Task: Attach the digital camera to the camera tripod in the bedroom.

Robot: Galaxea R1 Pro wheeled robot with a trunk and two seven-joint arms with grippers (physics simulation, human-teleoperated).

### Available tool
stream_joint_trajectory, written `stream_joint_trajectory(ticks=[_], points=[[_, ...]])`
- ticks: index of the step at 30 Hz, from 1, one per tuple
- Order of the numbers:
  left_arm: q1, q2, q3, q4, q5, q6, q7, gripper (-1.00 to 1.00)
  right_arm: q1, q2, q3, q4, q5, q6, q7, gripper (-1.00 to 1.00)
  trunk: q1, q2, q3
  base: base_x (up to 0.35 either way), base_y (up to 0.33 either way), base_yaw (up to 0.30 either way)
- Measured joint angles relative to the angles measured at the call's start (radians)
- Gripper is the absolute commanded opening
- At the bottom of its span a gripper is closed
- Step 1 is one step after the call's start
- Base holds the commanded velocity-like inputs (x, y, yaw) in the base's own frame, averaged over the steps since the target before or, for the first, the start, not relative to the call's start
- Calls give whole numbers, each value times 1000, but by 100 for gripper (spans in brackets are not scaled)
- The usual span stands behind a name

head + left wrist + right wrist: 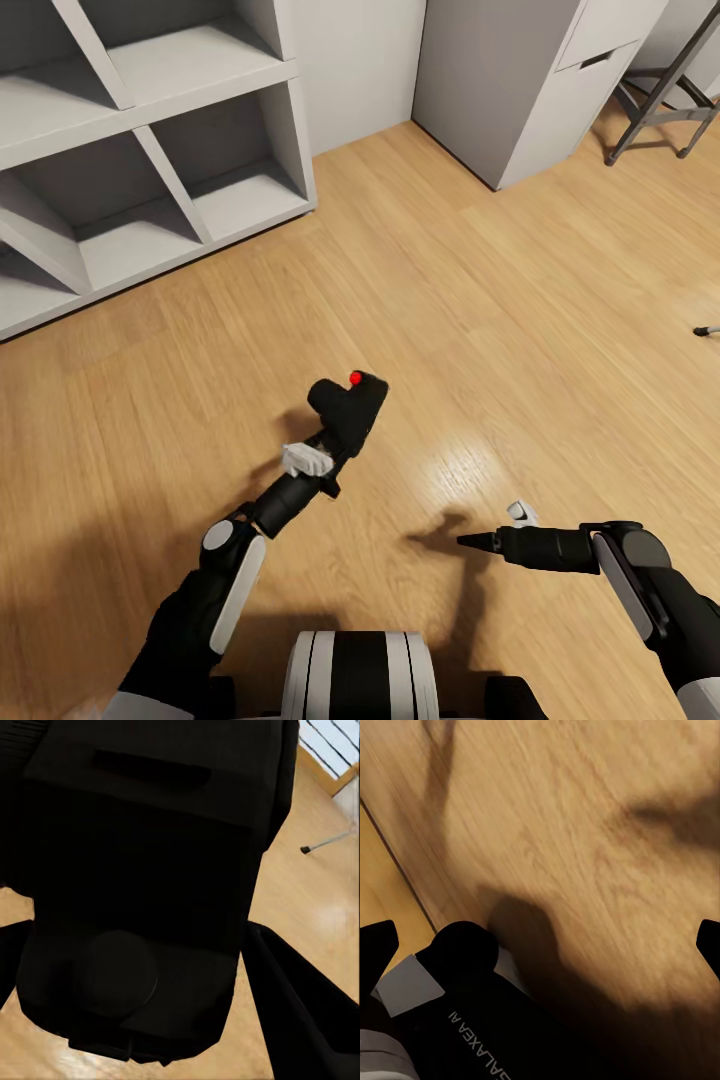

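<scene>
The pale wood plank floor spreads across the head view, with a white open-cubby shelf unit standing on it at the far left and a grey cabinet with drawers at the far middle. Beside that cabinet, dark slanted metal legs of some stand reach the floor; what they belong to cannot be told. A slim silver leg tip with a black foot pokes in at the right edge, and the left wrist view catches a similar silver leg well apart from the arm; this may be the tripod.

The left pincer is clamped on the chunky matte-black digital camera with the round red button, carried above the floor ahead of the trunk; its dark body looms large in the left wrist view. The right pincer carries nothing, its fingers spread apart over bare floor.

The step in hand looks like transport: camera secured, tripod not yet reached. Next, the base likely needs to turn rightward toward that silver leg, bringing the tripod head into sight before any mounting.
</scene>
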Motion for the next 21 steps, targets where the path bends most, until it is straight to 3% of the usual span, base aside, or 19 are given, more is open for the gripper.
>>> stream_joint_trajectory(ticks=[1,3,4,8,9,12,16,19,21], points=[[0,-10,0,10,61,2,4,-100,0,0,0,0,0,0,0,100,0,0,0,0,0,0],[0,-16,-1,23,123,2,5,-100,0,0,0,0,0,0,0,100,0,0,0,0,0,0],[0,-20,-4,38,181,-1,2,-100,0,1,0,0,-1,1,0,100,0,0,0,0,0,0],[0,-25,-26,64,283,-6,5,-100,0,1,0,0,-1,1,1,100,0,0,0,0,0,0],[0,-27,-47,74,320,-10,8,-100,0,1,0,0,-1,1,1,100,0,0,0,0,0,0],[0,-32,-89,97,360,-28,11,-100,0,1,0,0,-1,1,1,100,0,0,0,0,0,0],[0,-43,-168,146,386,-93,21,-100,0,2,0,0,-1,1,2,100,0,0,0,0,0,0],[0,-51,-229,157,383,-128,71,-100,0,4,0,0,-1,2,2,100,0,0,0,0,0,0],[0,-55,-278,156,374,-137,161,-100,0,5,0,-1,-1,2,1,100,0,0,0,0,0,0]])
